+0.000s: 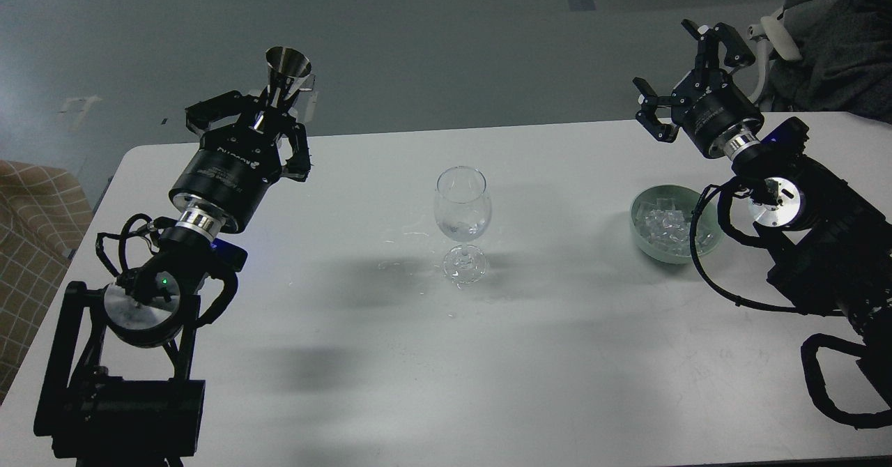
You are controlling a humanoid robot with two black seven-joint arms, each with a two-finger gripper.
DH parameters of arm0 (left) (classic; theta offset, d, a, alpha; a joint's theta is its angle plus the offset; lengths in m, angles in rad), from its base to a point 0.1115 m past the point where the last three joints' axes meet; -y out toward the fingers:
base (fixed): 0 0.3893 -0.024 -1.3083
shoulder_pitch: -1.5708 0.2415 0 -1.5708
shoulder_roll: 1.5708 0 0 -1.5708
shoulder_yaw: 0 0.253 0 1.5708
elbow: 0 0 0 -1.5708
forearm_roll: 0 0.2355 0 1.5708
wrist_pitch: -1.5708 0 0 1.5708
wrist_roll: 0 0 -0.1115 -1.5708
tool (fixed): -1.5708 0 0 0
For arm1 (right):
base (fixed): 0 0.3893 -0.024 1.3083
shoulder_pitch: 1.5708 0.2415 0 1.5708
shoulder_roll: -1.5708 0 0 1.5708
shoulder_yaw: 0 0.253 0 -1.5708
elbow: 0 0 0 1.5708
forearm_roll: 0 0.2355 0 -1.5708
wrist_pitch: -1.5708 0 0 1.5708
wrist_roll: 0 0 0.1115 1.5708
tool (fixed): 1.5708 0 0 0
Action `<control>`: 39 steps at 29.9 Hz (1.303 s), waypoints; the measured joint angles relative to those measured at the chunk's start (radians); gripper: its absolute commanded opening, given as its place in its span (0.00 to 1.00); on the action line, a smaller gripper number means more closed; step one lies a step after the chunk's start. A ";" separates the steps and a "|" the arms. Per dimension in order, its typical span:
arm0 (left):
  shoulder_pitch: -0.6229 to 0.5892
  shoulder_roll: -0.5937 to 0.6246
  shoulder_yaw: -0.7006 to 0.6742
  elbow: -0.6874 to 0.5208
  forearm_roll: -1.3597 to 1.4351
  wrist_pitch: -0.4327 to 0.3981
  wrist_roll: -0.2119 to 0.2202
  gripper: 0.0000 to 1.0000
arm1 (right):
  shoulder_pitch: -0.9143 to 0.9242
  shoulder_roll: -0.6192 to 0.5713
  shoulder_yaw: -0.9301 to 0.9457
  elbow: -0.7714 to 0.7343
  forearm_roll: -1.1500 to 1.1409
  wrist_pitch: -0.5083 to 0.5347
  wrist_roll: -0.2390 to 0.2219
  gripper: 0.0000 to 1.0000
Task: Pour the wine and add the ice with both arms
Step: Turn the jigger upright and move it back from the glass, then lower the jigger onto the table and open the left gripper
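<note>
A clear wine glass [462,205] stands upright mid-table with a little clear wine [461,229] in its bowl. My left gripper [268,115] is shut on a silver metal jigger [286,73], held upright above the table's far left, well left of the glass. A pale green bowl [641,238] at the right holds piled clear ice cubes [660,224]. My right gripper [686,66] is open and empty, raised above and behind the bowl.
Small drops of liquid [411,254] lie on the white table [529,355] left of the glass foot. A tan checked seat [31,223] is off the left edge and a grey chair [822,42] stands behind the right arm.
</note>
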 measured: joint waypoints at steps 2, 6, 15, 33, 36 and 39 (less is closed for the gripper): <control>0.031 0.000 -0.025 0.030 -0.024 -0.036 0.003 0.00 | -0.002 0.002 -0.001 0.000 0.000 0.000 0.000 1.00; 0.083 0.000 -0.037 0.087 -0.034 -0.110 0.001 0.00 | -0.003 0.006 -0.002 0.000 0.000 0.000 -0.001 1.00; 0.117 0.000 -0.047 0.244 -0.037 -0.218 -0.044 0.00 | -0.001 0.010 -0.014 0.000 0.000 0.000 -0.001 1.00; 0.116 0.000 -0.054 0.406 -0.035 -0.283 -0.049 0.12 | -0.001 0.006 -0.014 -0.002 0.000 0.000 -0.001 1.00; 0.116 0.000 -0.054 0.407 -0.035 -0.281 -0.049 0.14 | -0.002 0.007 -0.014 -0.002 0.000 0.000 0.000 1.00; 0.116 0.000 -0.055 0.407 -0.035 -0.280 -0.049 0.15 | -0.003 0.007 -0.014 -0.002 0.000 0.000 0.000 1.00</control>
